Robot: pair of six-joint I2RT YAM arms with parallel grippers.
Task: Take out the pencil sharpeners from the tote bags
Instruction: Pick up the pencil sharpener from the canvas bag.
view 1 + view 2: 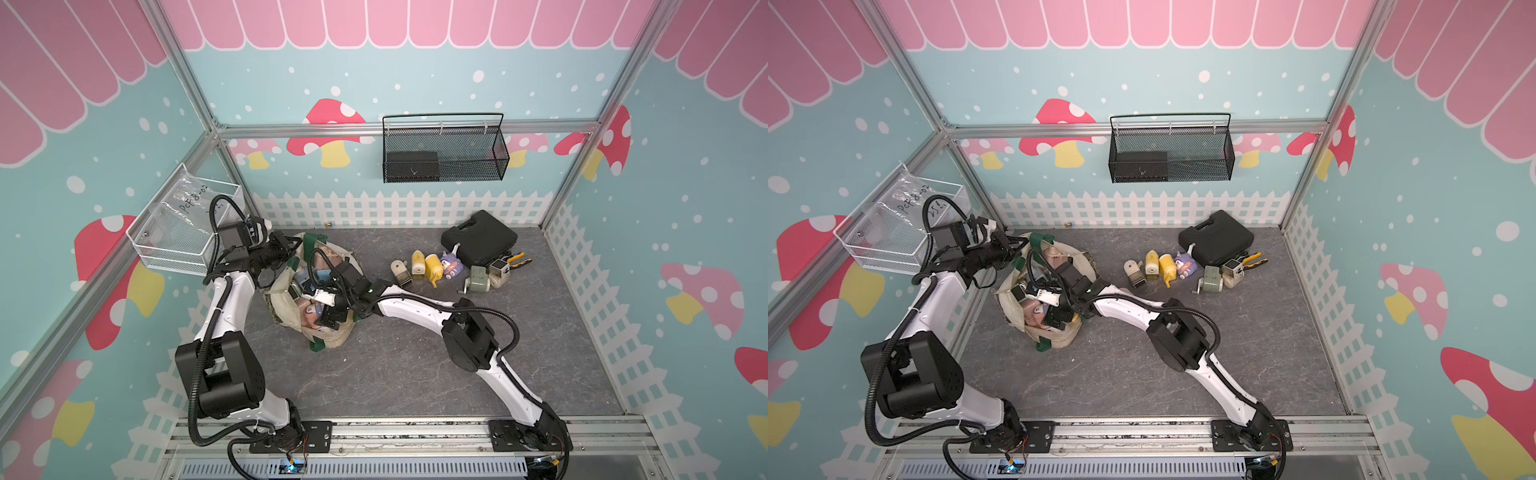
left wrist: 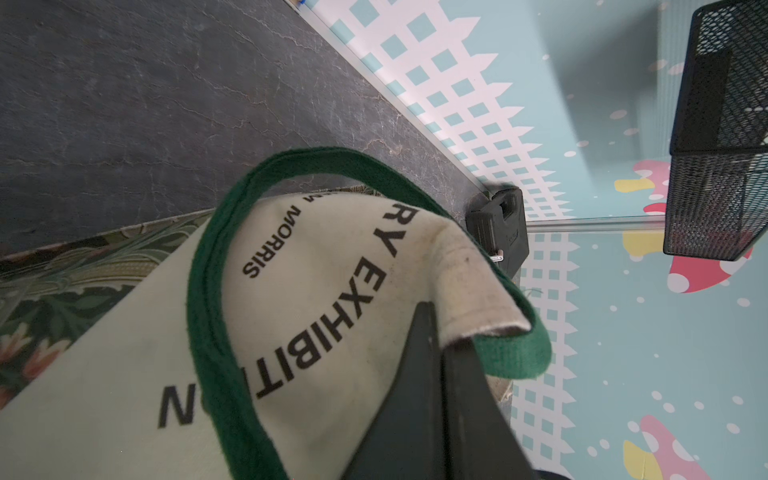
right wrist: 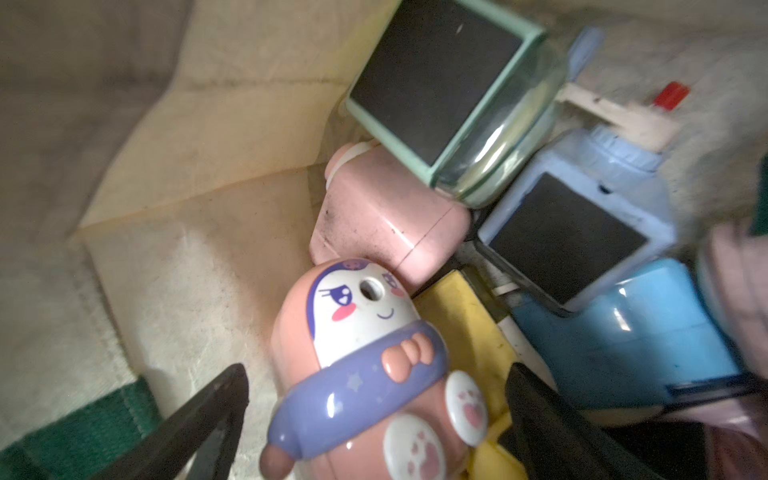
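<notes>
The cream tote bag (image 1: 332,338) (image 1: 1054,337) with dark green straps lies mouth-up at the left of the floor in both top views. My left gripper (image 2: 440,332) (image 1: 296,246) is shut on its folded rim by a green strap (image 2: 212,266). My right gripper (image 3: 378,374) (image 1: 318,304) is inside the bag, open. Its fingers stand on either side of a pink cartoon sharpener (image 3: 365,353) with a purple band, with gaps on both sides. Green (image 3: 449,91), pink (image 3: 386,216) and blue (image 3: 582,224) boxy sharpeners lie behind it. Several sharpeners (image 1: 433,268) stand in a row on the floor to the right.
A black plastic case (image 1: 478,237) and yellow-and-black pliers (image 1: 517,259) lie behind the row. A black mesh basket (image 1: 444,153) hangs on the back wall. A white wire basket (image 1: 183,224) holding a plastic bag hangs on the left wall beside my left arm.
</notes>
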